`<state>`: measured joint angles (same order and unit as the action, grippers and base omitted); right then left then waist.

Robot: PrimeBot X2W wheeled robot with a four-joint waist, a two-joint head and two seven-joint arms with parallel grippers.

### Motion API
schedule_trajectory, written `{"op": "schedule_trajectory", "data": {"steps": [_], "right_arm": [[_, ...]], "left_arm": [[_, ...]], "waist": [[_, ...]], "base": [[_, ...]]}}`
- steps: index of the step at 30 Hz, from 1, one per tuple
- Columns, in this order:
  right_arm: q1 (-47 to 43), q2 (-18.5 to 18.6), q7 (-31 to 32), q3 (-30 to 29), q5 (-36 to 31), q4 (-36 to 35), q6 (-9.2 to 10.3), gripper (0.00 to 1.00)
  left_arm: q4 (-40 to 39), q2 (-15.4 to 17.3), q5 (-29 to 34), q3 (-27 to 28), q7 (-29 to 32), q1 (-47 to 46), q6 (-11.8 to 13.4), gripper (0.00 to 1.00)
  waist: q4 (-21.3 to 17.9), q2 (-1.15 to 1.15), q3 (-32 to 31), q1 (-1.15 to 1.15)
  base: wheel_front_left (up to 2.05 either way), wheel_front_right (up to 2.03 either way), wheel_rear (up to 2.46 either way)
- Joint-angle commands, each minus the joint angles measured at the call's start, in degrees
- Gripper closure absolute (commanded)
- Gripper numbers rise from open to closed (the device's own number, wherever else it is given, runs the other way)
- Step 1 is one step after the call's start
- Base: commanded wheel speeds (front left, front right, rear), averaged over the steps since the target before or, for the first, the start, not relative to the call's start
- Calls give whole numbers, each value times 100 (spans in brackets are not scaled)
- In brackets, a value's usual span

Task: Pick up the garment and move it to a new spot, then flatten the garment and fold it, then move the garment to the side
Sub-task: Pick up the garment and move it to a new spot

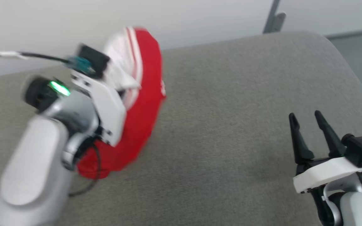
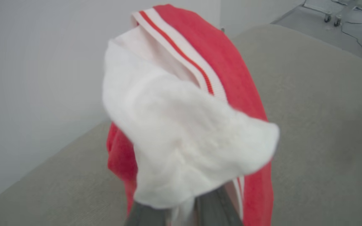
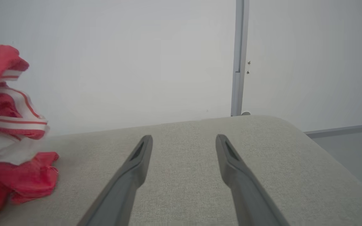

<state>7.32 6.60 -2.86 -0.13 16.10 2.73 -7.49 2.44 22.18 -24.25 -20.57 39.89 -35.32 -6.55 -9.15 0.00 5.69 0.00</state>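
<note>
The garment [image 1: 140, 103], red with white sleeves and red-white striped trim, hangs bunched from my left gripper [image 1: 118, 84] above the grey cushion [image 1: 231, 125]; its lower end trails near the surface. In the left wrist view the white sleeve [image 2: 184, 141] drapes over my fingers [image 2: 212, 204], which are shut on the cloth. The garment [image 3: 8, 131] also shows at the left edge of the right wrist view. My right gripper [image 1: 306, 121] stands open at the lower right, nothing between its fingers [image 3: 137, 163].
The grey cushion's rounded far-right corner [image 1: 335, 50] drops to the floor. A pale wall [image 1: 184, 18] runs behind, with a grey post [image 1: 273, 18]. A black cable [image 1: 27, 56] leads off my left wrist. Wheeled frames [image 2: 331, 15] stand on the floor.
</note>
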Motion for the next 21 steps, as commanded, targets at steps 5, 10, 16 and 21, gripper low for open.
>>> {"op": "schedule_trajectory", "data": {"steps": [5, 10, 16, 21], "right_arm": [[113, -71, -162, 142, 69, 170, 0, 0], [249, -104, -300, 313, 115, 383, 0, 0], [425, -152, -484, 522, 187, 644, 0, 0], [500, -153, -583, 575, 203, 813, 0, 0]], "left_arm": [[588, -133, -152, -454, 44, 183, -52, 100], [1459, -238, -246, -952, -16, 186, -88, 100], [2749, -379, -349, -1577, -178, 111, -90, 100], [3231, -445, -662, -1938, -530, -28, -92, 0]], "waist": [[-300, 0, 273, 0], [-482, 0, 424, 0], [-635, 0, 554, 0], [-605, 0, 551, 0]], "base": [[0, 0, 0], [0, 0, 0], [0, 0, 0], [0, 0, 0]]}}
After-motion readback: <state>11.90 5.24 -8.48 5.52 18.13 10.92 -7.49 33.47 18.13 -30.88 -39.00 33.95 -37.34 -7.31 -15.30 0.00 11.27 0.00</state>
